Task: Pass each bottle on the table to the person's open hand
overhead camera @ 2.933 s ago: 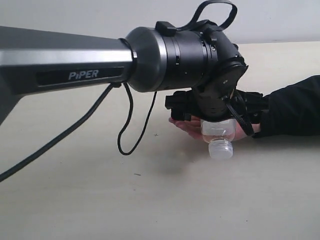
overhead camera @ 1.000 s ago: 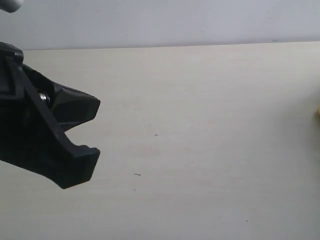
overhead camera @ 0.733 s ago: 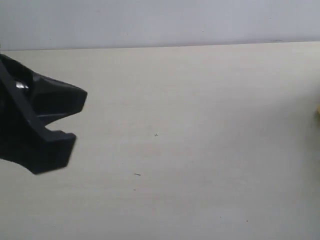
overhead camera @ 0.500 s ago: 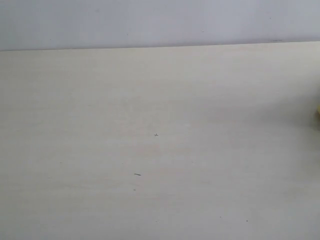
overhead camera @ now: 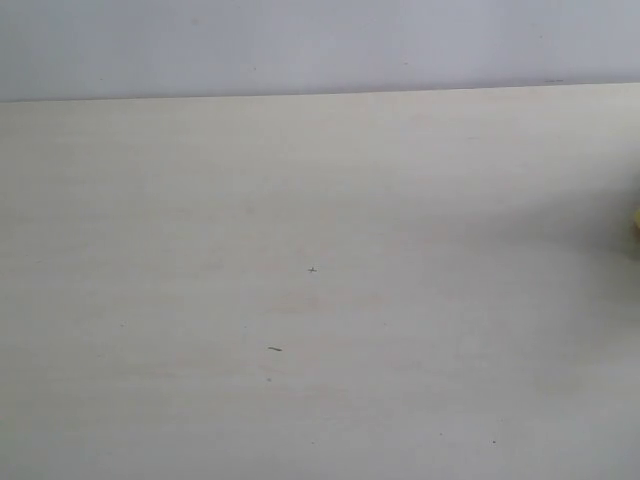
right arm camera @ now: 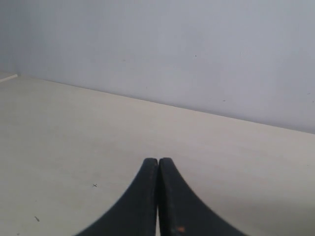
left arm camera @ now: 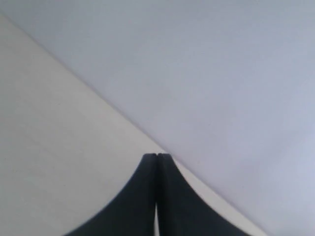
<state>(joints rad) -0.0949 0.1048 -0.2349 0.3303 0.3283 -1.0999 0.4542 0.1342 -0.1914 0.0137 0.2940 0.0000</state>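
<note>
The table point(overhead camera: 320, 300) fills the exterior view as a pale, wood-grained surface running back to a grey-white wall point(overhead camera: 300, 45). Of the bottles only a thin slice of the yellow bottle point(overhead camera: 636, 225) shows, cut off by the right edge of that view about halfway down. So little of it is in frame that its long axis and the way its cap points cannot be told. Two small dark marks point(overhead camera: 312, 269) lie on the bare tabletop near the middle, well apart from the yellow slice. The left gripper point(left arm camera: 157, 156) appears only in its own wrist view, its two black fingers pressed flat together with nothing between them; it is held above the table and aimed at the line where tabletop meets wall, which crosses that view on a steep diagonal. The right gripper point(right arm camera: 158, 160) is likewise closed on nothing, fingers touching along their length, and points across the tabletop toward the wall, with the table's far edge nearly level ahead of it
</note>
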